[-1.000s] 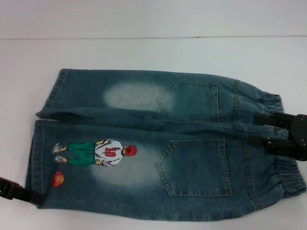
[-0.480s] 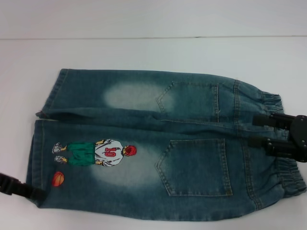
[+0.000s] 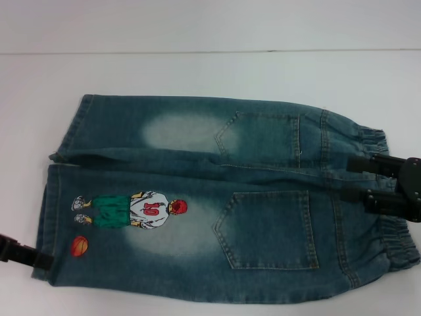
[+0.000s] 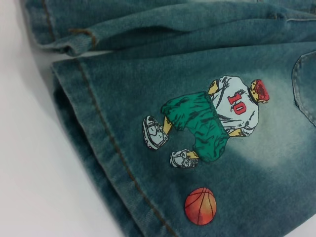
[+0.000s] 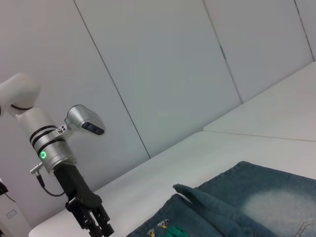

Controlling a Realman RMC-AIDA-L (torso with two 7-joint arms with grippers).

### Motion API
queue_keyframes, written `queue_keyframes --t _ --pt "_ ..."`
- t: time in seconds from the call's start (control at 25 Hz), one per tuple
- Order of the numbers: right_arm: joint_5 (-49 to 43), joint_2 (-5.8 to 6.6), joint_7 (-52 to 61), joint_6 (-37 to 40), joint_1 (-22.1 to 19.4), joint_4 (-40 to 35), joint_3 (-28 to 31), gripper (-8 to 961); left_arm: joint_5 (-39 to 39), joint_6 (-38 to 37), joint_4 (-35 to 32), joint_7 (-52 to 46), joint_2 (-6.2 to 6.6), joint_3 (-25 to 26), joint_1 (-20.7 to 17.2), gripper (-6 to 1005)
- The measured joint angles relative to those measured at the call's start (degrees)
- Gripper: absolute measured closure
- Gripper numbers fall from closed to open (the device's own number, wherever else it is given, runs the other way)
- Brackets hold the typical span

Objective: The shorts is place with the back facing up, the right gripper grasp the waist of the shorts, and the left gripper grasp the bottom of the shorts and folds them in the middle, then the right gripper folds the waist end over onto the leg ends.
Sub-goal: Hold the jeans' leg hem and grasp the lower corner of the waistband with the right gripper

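Note:
The blue denim shorts (image 3: 197, 197) lie flat with the back pockets up. The ruched waist (image 3: 395, 243) is on the right. The leg hems, the bottom of the shorts (image 3: 49, 197), are on the left by the number-10 player print (image 3: 131, 209). My right gripper (image 3: 352, 179) sits over the middle of the waist, open, with one finger (image 3: 363, 163) on each side of the centre seam. The tip of my left gripper (image 3: 45, 261) is at the near leg's hem corner. In the left wrist view the print (image 4: 217, 121) and that hem (image 4: 98, 143) show, but no fingers. The left gripper (image 5: 96, 224) also shows in the right wrist view.
The white table (image 3: 197, 72) extends beyond the shorts to a pale wall behind. The far leg (image 3: 131, 128) lies slightly apart from the near one, with a fold between them. The left arm's silver wrist with its green ring light (image 5: 43, 154) stands above the hems.
The left gripper nudged in toward the near leg's hem corner, then drew back a little to the left. That corner has shifted a little to the left; the rest of the shorts and the right gripper have stayed put.

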State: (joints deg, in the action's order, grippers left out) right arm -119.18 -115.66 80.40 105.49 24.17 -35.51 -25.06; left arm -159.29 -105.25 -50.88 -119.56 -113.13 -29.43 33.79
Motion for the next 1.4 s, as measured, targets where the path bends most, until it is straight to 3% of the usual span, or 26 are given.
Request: queue_keyframes --t 1.4 --pt "0.0 0.0 -0.1 0.0 -0.1 -0.1 0.0 152 -1.8 2.8 2.1 0.6 -1.53 -1.9 -0.6 495"
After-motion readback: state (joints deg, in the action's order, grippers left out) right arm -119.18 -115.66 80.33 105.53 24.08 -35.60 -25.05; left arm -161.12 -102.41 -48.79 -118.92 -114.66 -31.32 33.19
